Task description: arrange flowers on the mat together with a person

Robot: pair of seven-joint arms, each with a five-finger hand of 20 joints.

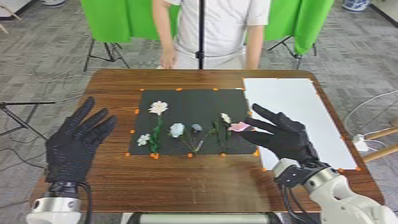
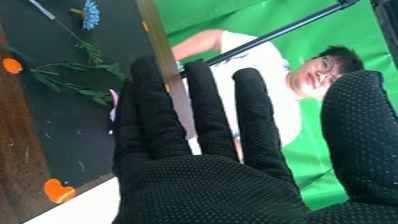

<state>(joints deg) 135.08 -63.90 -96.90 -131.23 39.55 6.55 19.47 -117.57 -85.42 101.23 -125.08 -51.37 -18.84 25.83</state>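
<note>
The right hand [image 1: 289,141], fingers straight, was at the mat's [image 1: 191,105] right edge, near the pink flower [image 1: 238,127]; the left hand [image 1: 73,150], fingers open, was beside the mat.

I see the mat [image 1: 187,99] on the table [image 1: 164,187], the sheet [image 1: 289,102] just beside it on the right and stickers [image 1: 155,156] along the mat's edges. On the mat, one flower [image 1: 158,107] lies back left, another [image 1: 143,139] front left, two [image 1: 176,130] [image 1: 196,128] mid-mat, and at the right one [image 1: 226,118] behind another [image 1: 238,127].
</note>
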